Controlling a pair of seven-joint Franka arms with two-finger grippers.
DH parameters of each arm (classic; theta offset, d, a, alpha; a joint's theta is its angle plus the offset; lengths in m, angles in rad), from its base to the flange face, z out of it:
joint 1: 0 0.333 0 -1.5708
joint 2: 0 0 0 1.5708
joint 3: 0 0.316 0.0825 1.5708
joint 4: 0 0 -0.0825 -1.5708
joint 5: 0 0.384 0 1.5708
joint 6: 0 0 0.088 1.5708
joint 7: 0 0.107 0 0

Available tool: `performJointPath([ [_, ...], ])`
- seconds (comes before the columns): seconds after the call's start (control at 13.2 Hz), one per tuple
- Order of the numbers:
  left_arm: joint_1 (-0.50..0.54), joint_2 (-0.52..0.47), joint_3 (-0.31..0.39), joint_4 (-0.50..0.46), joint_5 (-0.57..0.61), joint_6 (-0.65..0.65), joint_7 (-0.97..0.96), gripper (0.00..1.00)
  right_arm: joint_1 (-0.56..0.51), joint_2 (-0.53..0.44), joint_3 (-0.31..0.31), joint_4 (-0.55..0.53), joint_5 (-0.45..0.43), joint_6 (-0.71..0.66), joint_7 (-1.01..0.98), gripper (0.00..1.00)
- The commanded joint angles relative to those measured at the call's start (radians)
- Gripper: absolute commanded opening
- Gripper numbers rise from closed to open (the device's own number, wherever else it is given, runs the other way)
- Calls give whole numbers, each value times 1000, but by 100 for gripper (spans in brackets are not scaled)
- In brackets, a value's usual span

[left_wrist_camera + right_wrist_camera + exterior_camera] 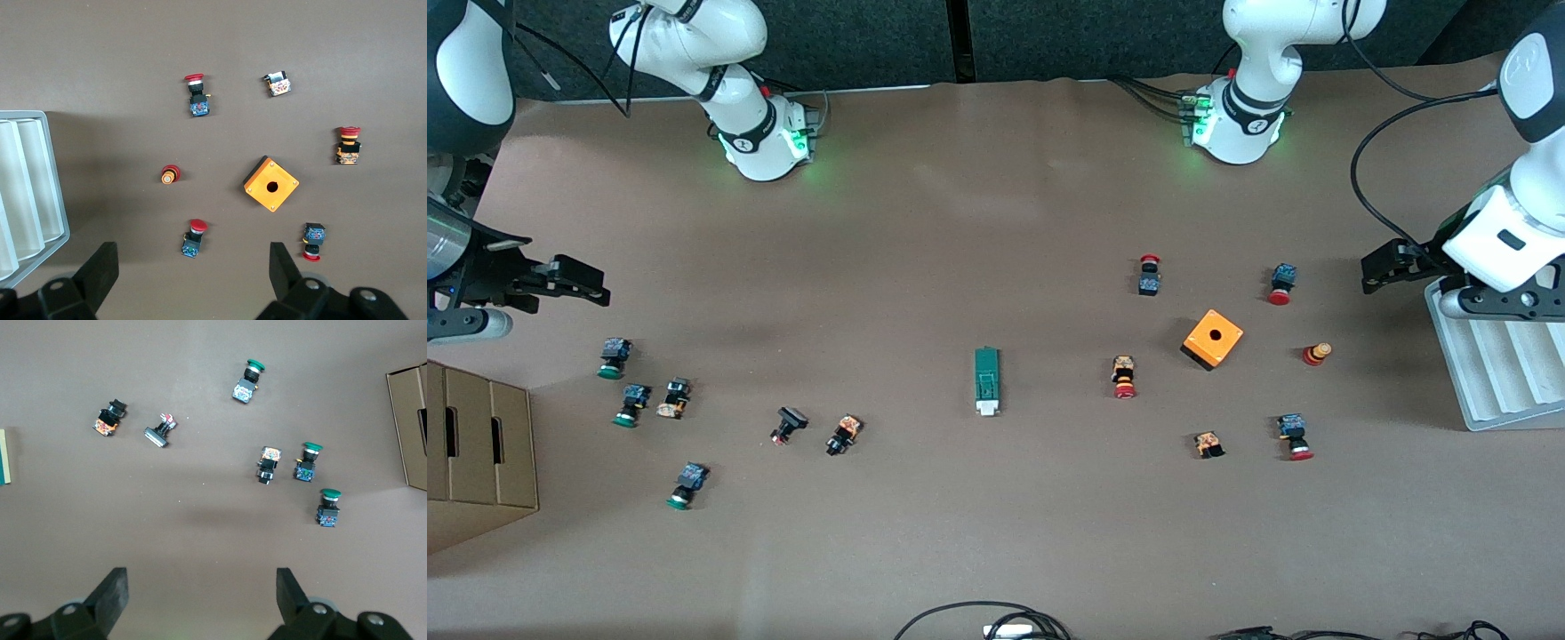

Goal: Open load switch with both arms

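The load switch (987, 381) lies flat at the middle of the bench (996, 533), its long axis running twelve to six in the front view, with the white sliding piece at the six o'clock end, nearest the front camera. Nothing touches it. It looks light, rigid and smooth-sided, so it would likely skate on the bench if only one end were pushed; one arm should pinch the green body across its narrow width while the other draws the white piece.

The left gripper (190, 273) hovers with fingers spread wide and empty over the left arm's end of the bench, beside the grey tray (1494, 373), whose troughs show nothing in them. The right gripper (200, 593), likewise spread and empty, hangs near the cardboard box (476, 453); its contents cannot be seen.
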Motion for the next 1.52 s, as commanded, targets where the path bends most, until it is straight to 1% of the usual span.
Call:
performJointPath([
  [0.0, -2, -5, -1, 0, 12, -11, -13, 100, 7, 4, -5, 16, -18, -13, -6, 100],
  [0.61, -3, -7, -1, -1, 11, -11, -19, 99, 3, 6, -6, 18, -13, -1, -8, 100],
  [0.83, -9, -7, -11, 3, 3, -27, -80, 99, 2, 6, -6, 19, -13, 1, -8, 100],
  [1.14, -9, -14, -101, 8, -2, -28, -211, 99, 2, 6, -6, 19, -12, 1, -8, 100],
  [1.44, -9, -11, -245, 28, -2, -31, -443, 99, 3, 6, -6, 19, -15, 1, -8, 100],
])
